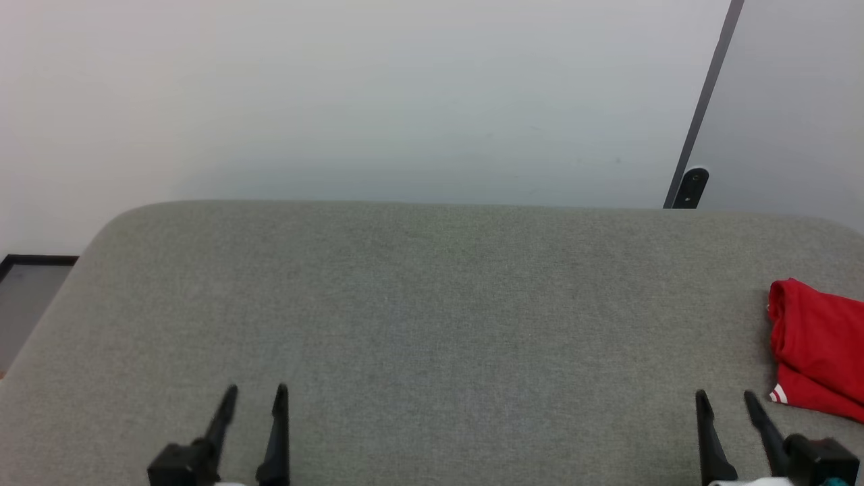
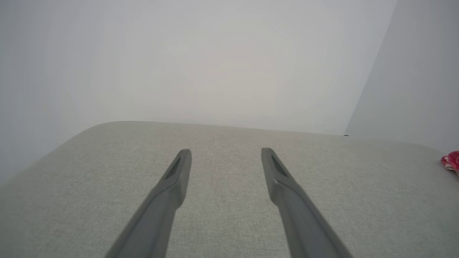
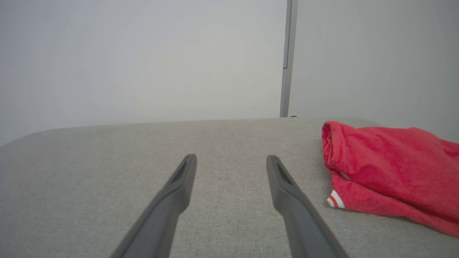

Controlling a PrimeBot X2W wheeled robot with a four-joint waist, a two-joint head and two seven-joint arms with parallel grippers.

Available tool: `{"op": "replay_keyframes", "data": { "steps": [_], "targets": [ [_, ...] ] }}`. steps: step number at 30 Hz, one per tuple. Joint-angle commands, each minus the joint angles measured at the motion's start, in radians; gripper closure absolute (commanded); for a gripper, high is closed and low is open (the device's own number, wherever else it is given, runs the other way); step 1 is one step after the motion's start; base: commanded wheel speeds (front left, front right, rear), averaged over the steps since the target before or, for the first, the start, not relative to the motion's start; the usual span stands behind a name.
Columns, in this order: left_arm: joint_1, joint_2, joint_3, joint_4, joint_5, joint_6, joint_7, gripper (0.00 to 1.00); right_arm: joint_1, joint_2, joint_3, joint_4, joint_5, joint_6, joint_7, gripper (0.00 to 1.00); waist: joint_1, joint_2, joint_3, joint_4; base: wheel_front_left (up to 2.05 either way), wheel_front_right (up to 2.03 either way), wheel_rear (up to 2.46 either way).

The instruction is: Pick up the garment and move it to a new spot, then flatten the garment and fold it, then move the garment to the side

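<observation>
The garment (image 1: 817, 344) lies as a folded red bundle at the far right of the grey fabric surface (image 1: 432, 304), at about 3 o'clock in the head view. It is cut off there by the picture's edge. The part that shows runs lengthwise from about 12 o'clock down to 5 o'clock. Its rounded, folded edge faces 9 o'clock, toward the middle of the surface. A small corner of white trim with red stripes peeks out at the bundle's 7 o'clock end, nearest the robot. Because part of the bundle is out of frame, its true long axis may differ from what the visible part suggests. The upper layer is plain red and overlaps a lower red layer.

The surface is a padded, woven grey top with rounded far corners. Behind it stands a pale wall (image 1: 337, 101). At 1 o'clock a dark vertical strip (image 1: 705, 94) runs down the wall to a small dark fitting (image 1: 694, 183) just above the far edge of the padding. At 9 o'clock a patch of grey floor (image 1: 27, 297) with a dark border shows beside the padding.

The left gripper (image 1: 256, 388) sits at 7 o'clock, its two fingers spread apart and holding nothing, well apart from the garment. The right gripper (image 1: 724, 393) sits at 5 o'clock, its fingers likewise spread and empty. It is near the striped corner but not touching it.
</observation>
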State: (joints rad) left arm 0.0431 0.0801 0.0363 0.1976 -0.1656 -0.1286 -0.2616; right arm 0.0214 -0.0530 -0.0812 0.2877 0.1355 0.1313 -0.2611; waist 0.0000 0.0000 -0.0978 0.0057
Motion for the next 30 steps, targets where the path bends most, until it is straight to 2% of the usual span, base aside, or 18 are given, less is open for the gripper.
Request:
{"op": "replay_keyframes", "data": {
  "steps": [1, 5, 15, 30],
  "targets": [
    [0.003, -0.002, 0.000, 0.011, 0.002, 0.001, 0.002, 1.00, 0.002, 0.000, 0.000, 0.008, 0.000, 0.000, 0.002, 1.00, 0.0000, 0.0000, 0.000, 0.000, 0.00, 0.00, 0.00],
    [0.025, -0.011, 0.000, 0.049, -0.009, 0.001, 0.011, 1.00, 0.023, 0.002, -0.002, 0.046, 0.011, 0.000, 0.010, 1.00, 0.0000, 0.0000, 0.000, 0.000, 0.00, 0.00, 0.00],
    [-0.003, -0.014, 0.014, 0.051, -0.204, 0.001, 0.063, 1.00, -0.002, 0.002, -0.010, 0.036, 0.210, 0.000, 0.064, 1.00, 0.0000, 0.0000, 0.008, -0.001, 0.00, 0.00, 0.00],
    [-0.032, -0.017, 0.024, 0.047, -0.443, 0.000, 0.121, 1.00, -0.026, 0.002, -0.012, 0.015, 0.454, 0.000, 0.120, 1.00, 0.0000, 0.0000, 0.020, -0.001, 0.00, 0.00, 0.00]
  ]
}}
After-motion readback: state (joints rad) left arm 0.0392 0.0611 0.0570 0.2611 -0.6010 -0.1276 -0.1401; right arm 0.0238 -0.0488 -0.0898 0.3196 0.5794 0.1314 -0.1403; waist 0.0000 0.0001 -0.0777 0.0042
